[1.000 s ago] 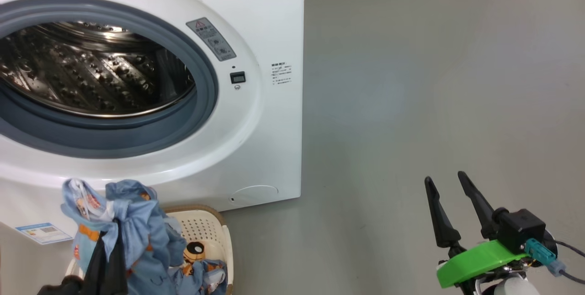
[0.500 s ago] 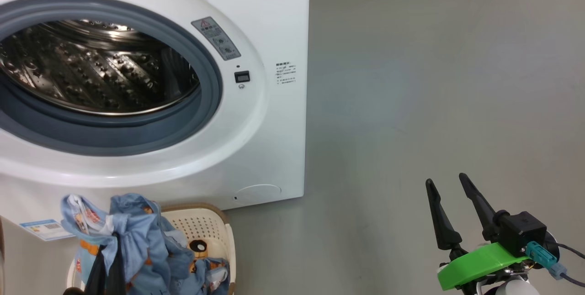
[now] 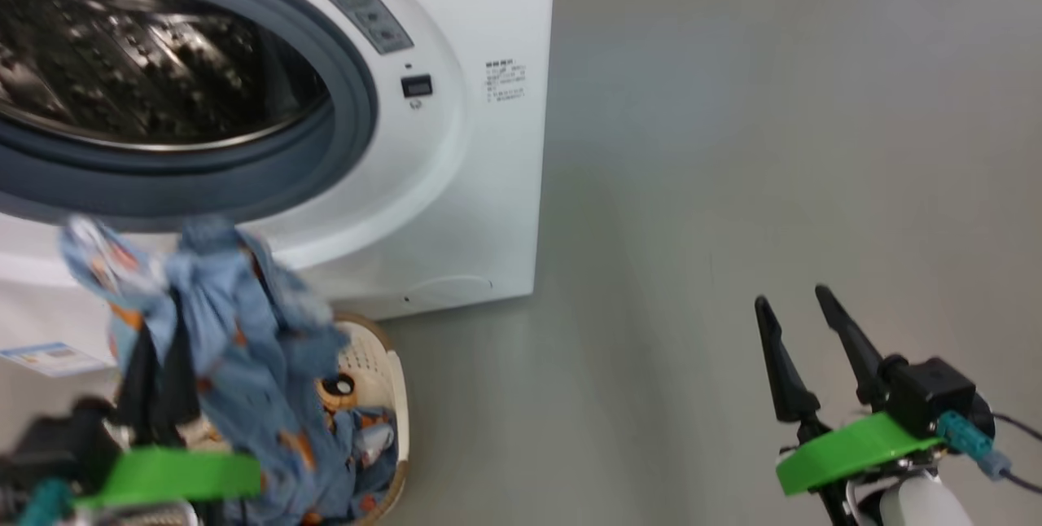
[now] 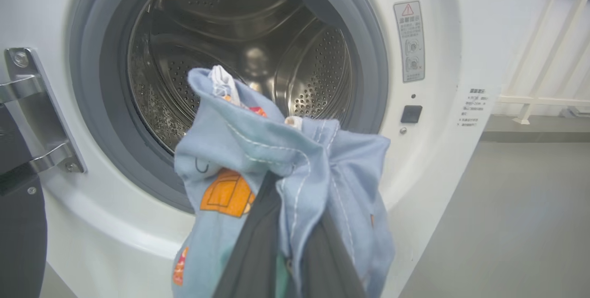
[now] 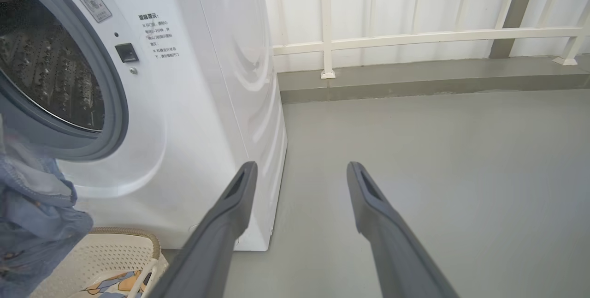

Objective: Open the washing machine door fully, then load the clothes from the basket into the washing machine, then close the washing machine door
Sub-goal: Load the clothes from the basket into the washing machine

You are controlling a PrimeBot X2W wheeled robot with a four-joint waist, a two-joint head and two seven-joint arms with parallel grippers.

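The smooth, matt grey floor carries two things. A big white front-loading washing machine stands on it at the left of the head view, its base flat on the grey. Just in front of the machine's lower front panel sits a small cream perforated plastic basket with a brown woven-look rim. It is close to the white panel, but whether they touch cannot be told. To the right the floor runs on as even grey to a low grey kerb, where the white posts of a railing are footed.
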